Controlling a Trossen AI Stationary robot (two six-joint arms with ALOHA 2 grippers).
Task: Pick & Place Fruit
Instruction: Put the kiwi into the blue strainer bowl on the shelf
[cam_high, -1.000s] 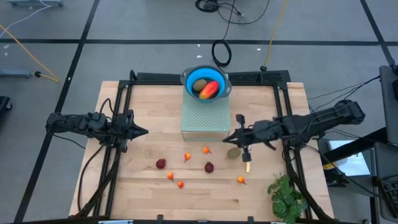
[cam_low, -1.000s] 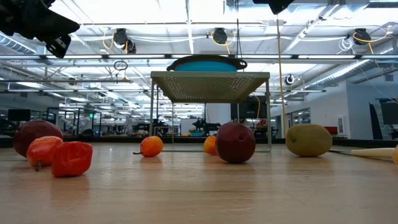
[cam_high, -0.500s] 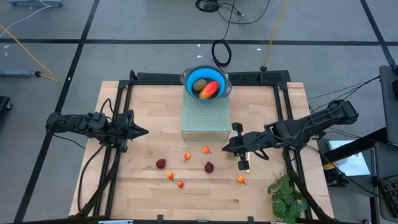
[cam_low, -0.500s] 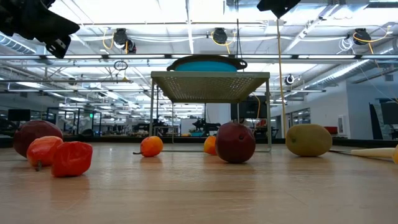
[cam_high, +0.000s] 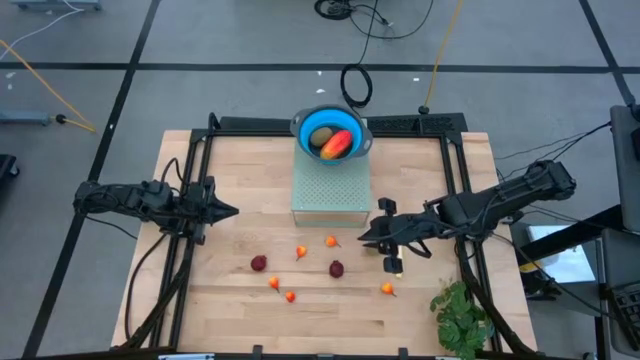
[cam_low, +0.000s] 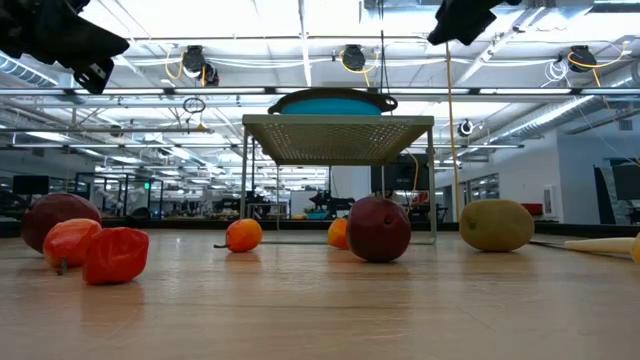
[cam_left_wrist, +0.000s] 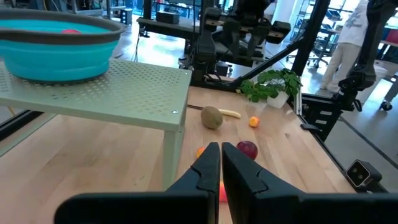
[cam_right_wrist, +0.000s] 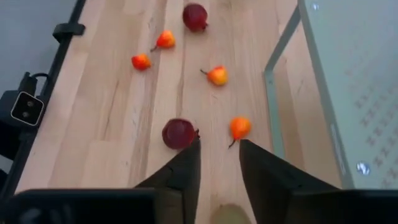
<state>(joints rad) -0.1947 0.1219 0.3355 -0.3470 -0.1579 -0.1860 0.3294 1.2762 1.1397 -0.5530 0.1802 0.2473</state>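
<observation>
Brown and oval, the kiwi (cam_right_wrist: 229, 214) lies on the counter (cam_high: 420, 170) right below our right claw (cam_right_wrist: 219, 163), whose fingers stand slightly apart. We judge it light, firm and prone to roll; grip its narrow middle. Knife (cam_low: 600, 244) just beside, red ball (cam_right_wrist: 179, 133) ahead. Left claw (cam_left_wrist: 220, 163) waits, closed.

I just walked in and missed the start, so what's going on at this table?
A two-arm robot is sorting fruit into a blue bowl on a green perforated stand. A mango and a kiwi already lie in the bowl. The right end effector hangs over the second kiwi with its jaws parted, holding nothing. The left end effector waits shut at the left. Small red and orange pieces lie on the table.
</observation>
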